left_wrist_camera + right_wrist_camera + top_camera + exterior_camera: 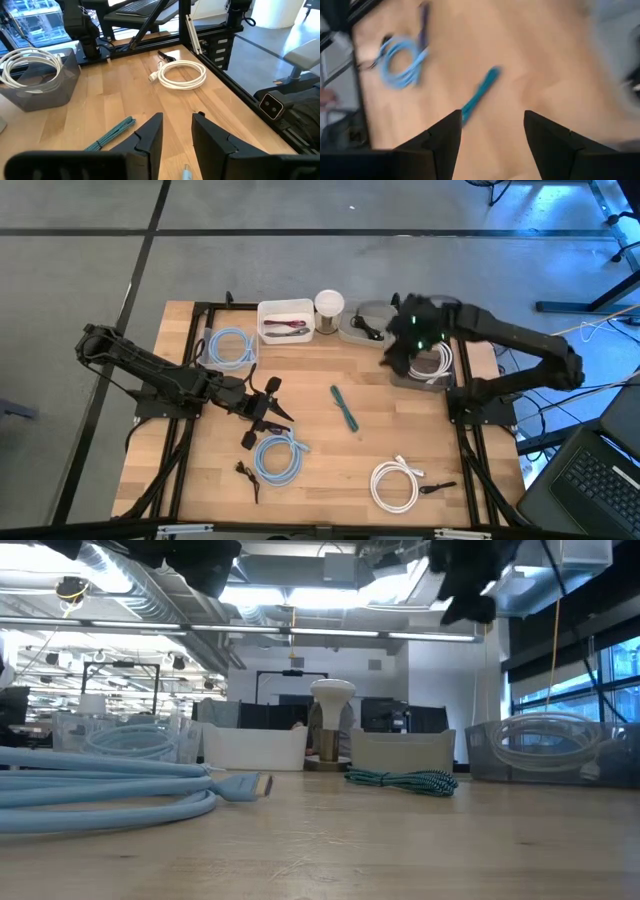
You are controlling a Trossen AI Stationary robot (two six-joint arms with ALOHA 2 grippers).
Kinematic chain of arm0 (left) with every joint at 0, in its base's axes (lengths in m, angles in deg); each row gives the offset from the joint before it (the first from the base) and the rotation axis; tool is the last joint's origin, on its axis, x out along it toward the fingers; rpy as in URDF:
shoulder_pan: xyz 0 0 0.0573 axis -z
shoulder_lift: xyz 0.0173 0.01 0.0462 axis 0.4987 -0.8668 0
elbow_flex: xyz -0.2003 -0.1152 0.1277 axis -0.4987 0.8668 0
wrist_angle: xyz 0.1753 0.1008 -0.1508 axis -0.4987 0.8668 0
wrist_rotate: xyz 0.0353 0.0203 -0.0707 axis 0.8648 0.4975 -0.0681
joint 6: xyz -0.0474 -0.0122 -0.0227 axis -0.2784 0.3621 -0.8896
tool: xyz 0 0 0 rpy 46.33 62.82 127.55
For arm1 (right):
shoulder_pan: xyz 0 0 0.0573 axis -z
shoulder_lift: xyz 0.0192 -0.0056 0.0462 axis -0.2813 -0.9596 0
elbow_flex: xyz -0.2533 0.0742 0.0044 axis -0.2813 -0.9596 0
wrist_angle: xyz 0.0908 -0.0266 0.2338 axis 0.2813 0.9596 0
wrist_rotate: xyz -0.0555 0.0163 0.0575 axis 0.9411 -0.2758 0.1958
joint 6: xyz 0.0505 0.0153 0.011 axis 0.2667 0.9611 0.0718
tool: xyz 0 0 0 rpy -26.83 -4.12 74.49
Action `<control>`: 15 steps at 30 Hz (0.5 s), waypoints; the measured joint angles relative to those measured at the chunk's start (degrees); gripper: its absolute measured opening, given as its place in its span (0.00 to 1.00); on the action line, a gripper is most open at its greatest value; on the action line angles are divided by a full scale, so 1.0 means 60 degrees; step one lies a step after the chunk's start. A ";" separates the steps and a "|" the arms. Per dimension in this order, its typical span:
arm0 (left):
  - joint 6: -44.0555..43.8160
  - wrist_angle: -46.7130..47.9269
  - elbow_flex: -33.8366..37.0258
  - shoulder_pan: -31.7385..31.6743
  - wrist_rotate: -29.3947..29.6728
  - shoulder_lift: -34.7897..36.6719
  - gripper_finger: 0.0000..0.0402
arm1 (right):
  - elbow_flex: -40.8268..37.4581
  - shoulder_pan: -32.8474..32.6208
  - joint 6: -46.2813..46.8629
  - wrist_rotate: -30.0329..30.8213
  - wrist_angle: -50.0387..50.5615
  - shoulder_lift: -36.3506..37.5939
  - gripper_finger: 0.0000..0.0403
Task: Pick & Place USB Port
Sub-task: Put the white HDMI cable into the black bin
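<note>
The right gripper (408, 352) hangs above the grey bin (400, 377) at the bench's (330, 480) right edge, fingers spread and grasping nothing. A white cable coil (436, 363) lies inside that bin. The left gripper (268, 404) hovers near the bench's middle, just above a light-blue cable coil (279, 457), fingers partly parted and empty. A teal cable (344, 407) lies mid-bench, and another white cable coil (395, 484) lies near the front right corner.
</note>
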 joint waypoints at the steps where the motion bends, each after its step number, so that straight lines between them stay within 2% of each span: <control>1: 0.0001 0.0002 0.0000 0.0000 -0.0002 0.0000 0.24 | 0.0000 -0.0536 0.0389 0.0145 0.0115 0.0051 0.54; 9: 0.0001 0.0000 0.0000 0.0000 -0.0002 0.0000 0.23 | -0.0004 -0.4921 0.3512 0.2150 0.0084 -0.0375 0.54; 15: 0.0001 -0.0003 0.0000 0.0000 -0.0003 0.0000 0.24 | -0.0004 -0.7438 0.5629 0.3548 -0.0026 -0.1414 0.54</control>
